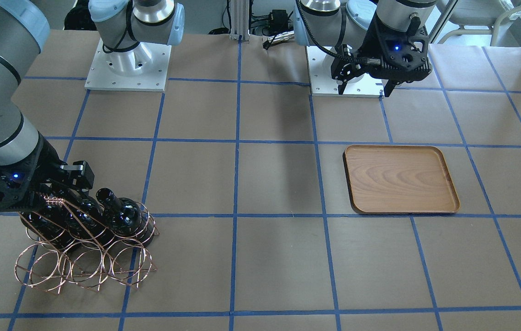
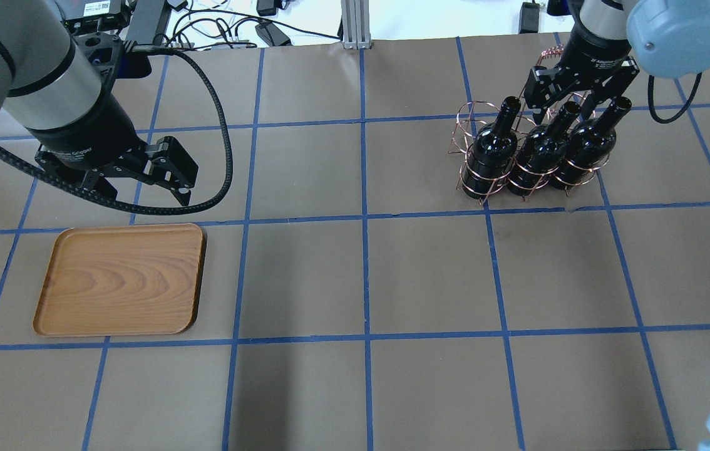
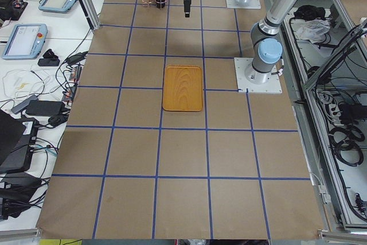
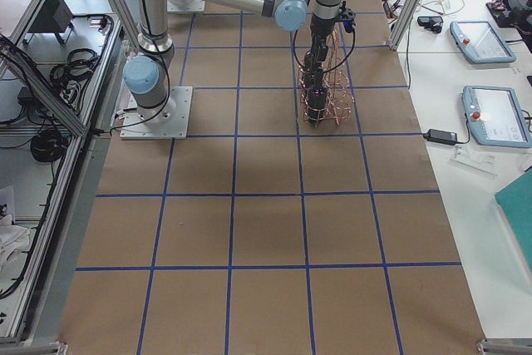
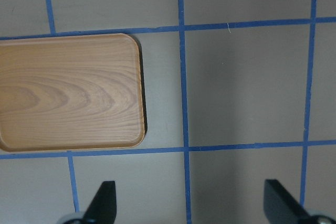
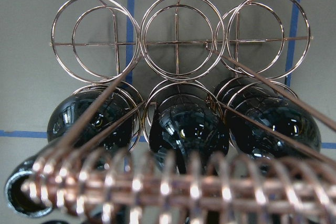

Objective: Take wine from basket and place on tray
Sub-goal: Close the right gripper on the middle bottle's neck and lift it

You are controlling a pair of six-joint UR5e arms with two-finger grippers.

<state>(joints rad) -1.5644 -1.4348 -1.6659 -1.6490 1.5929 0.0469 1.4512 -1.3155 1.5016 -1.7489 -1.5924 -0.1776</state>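
The right tool (image 2: 565, 108), jaws wide, flanks the neck of the middle glossy black glass wine bottle (image 2: 540, 153) just below it in the copper wire-ring basket (image 6: 177, 42); closing could snag the coiled handle (image 6: 173, 190) (tight beside it), tipping the basket.

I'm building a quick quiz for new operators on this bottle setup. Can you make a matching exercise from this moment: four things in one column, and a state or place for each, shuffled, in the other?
Things:
1. tray
2. wine bottles
3. left gripper
4. right gripper

States:
A. open, at the bottle necks
B. bare, nothing on it
C. open, over the table, off the tray
D. three in a row, all sitting in the basket rings

Pairs: 1-B, 2-D, 3-C, 4-A
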